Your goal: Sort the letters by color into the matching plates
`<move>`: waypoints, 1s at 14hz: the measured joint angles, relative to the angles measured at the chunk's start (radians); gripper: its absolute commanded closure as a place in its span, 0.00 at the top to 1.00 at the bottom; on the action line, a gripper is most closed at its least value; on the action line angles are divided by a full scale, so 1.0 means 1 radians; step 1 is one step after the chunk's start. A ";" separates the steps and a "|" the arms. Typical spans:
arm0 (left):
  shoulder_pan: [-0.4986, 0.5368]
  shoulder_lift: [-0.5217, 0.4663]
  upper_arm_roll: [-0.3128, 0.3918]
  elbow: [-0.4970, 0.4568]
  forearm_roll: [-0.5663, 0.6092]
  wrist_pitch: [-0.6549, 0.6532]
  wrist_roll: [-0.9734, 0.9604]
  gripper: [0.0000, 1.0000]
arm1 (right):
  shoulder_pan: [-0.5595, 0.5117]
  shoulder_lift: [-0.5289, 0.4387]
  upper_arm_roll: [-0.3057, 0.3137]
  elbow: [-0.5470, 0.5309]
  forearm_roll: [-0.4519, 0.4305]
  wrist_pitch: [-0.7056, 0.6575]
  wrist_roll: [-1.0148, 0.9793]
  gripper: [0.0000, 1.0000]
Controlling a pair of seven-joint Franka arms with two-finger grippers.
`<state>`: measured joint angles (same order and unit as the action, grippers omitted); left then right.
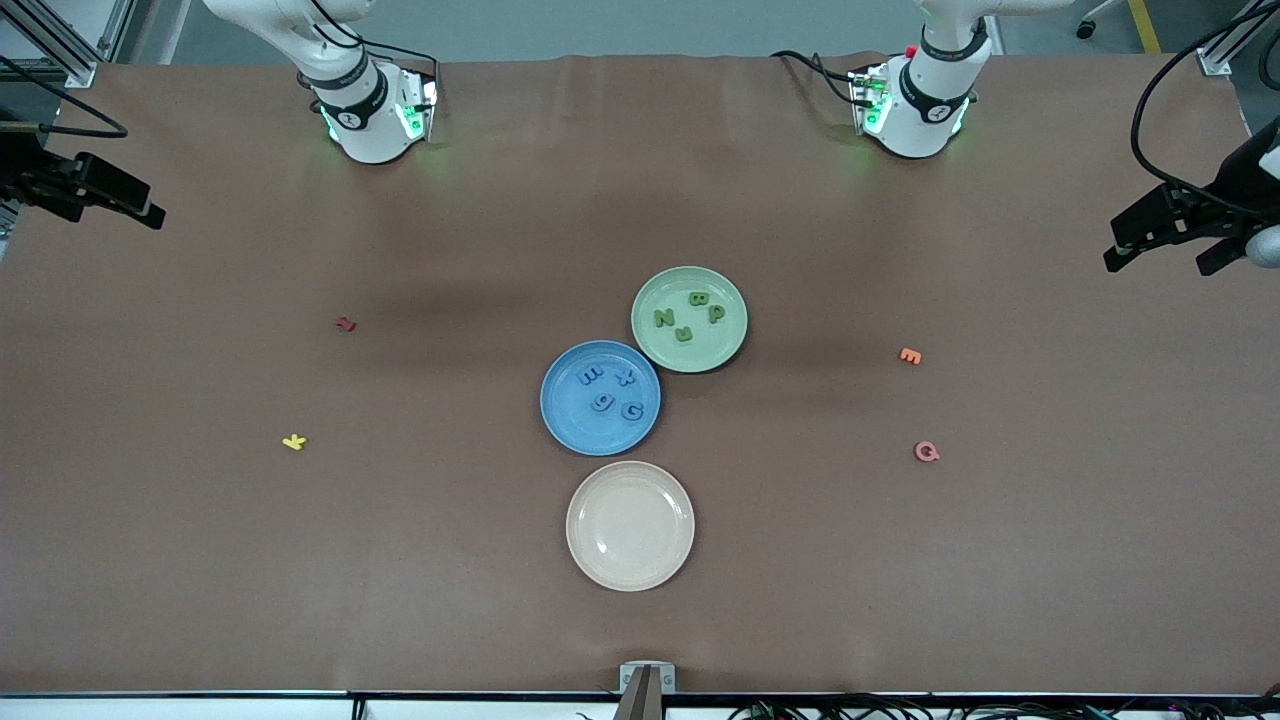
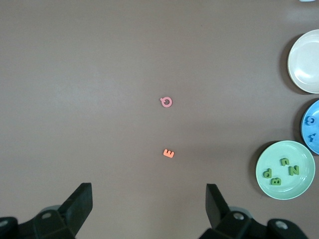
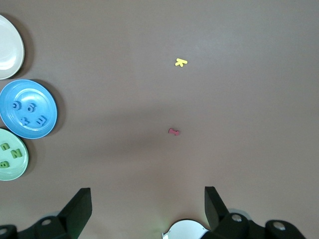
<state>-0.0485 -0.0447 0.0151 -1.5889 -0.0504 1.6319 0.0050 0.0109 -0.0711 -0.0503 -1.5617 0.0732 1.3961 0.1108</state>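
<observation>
Looks basically done to me. On the table, the blue plate sits mid-table touching the green plate, well clear of every edge. Four blue letters lie in the blue one, four green letters in the green. The left gripper hangs over its end edge and the right gripper over the other end, both with fingers apart and empty. Best move: just park, leave the orange letter and other strays alone.
</observation>
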 measured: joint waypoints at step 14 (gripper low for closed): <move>0.000 0.000 0.001 -0.002 0.000 -0.001 -0.001 1.00 | -0.025 -0.007 -0.001 -0.002 -0.038 0.006 -0.012 1.00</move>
<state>-0.0480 -0.0446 0.0159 -1.5913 -0.0504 1.6308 0.0037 -0.0142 -0.0778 -0.0509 -1.5633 0.0348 1.4025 0.0983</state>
